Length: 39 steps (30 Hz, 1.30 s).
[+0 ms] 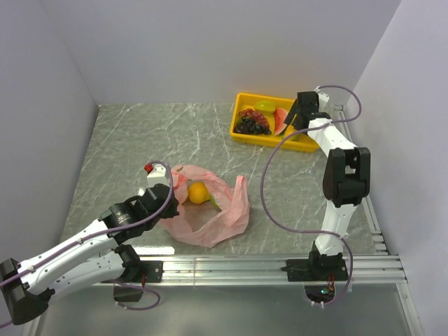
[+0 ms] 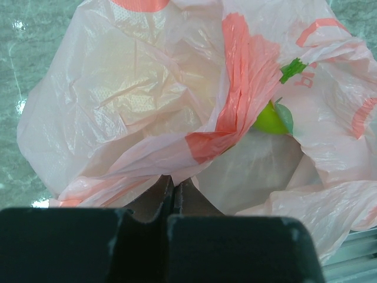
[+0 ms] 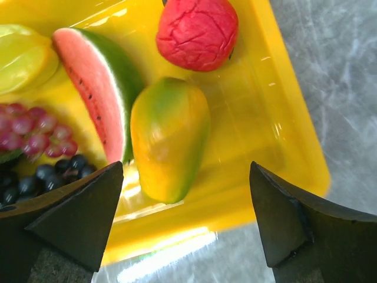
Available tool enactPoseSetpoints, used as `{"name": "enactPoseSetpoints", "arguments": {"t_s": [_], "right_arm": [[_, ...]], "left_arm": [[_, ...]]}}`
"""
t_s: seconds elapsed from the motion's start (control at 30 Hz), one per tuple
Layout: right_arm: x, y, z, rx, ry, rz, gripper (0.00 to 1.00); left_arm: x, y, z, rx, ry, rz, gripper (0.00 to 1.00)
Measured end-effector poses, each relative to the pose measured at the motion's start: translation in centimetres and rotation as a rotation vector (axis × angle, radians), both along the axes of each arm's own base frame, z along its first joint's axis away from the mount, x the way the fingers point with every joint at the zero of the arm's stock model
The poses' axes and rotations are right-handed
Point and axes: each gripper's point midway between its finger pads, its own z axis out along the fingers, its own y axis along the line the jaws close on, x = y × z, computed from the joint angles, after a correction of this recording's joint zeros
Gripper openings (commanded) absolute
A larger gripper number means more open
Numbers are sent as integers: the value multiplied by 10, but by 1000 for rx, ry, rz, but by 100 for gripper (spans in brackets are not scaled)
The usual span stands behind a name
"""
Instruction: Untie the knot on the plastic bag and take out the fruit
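Note:
The pink plastic bag [image 1: 213,213] lies open in the middle of the table; no knot shows. An orange fruit [image 1: 198,192] sits in its mouth, and a green fruit [image 2: 270,121] shows between its folds in the left wrist view. My left gripper [image 1: 173,193] is at the bag's left rim, shut on the bag's edge [image 2: 172,178]. My right gripper [image 1: 294,119] hangs open and empty over the yellow tray [image 1: 246,135], just above a yellow-green fruit [image 3: 169,138] and a red fruit [image 3: 197,32] lying in it.
The tray [image 3: 283,135] at the back right also holds a watermelon slice [image 3: 97,82], red grapes [image 3: 35,130], dark grapes [image 3: 23,180] and a yellow piece [image 3: 20,56]. White walls close the table on the back, left and right. A metal rail [image 1: 280,266] runs along the near edge.

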Motion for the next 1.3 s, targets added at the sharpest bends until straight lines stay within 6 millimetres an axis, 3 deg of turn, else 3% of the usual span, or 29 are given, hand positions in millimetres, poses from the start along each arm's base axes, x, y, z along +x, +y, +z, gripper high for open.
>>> {"name": "enactPoseSetpoints", "arguments": {"t_s": [0.1,0.2,0.37,0.43,0.5,0.73,0.9,1.07,1.17,1.3], "right_arm": [[-12,10,25,-17,-33,50,89],[-30,47,61,-50,-90,173,86],[-86,174,127,-114,-236,544,82],[-122,226,141,-125,-284,711,78],[-161,262,144,-133,-304,858,73],[-271,319,132,-124,-325,1212,57],[-325,352,129,-17,-354,1404,43],[-335,377,106,73,-304,1466,27],[-336,382,68,77,-215,1462,25],[-332,367,10,-1,-58,1393,27]], "left_arm": [[0,0,0,0,0,0,0],[0,0,-1,2,1,4,1],[2,0,-5,13,16,18,1],[2,0,-9,20,27,22,1],[2,0,-10,23,33,25,1],[1,-1,-16,1,43,40,1],[-2,0,-30,0,75,54,0],[-3,-6,-31,-30,88,55,1],[-2,-8,-30,-49,89,61,0],[-4,-11,-32,-72,94,54,1]]}}
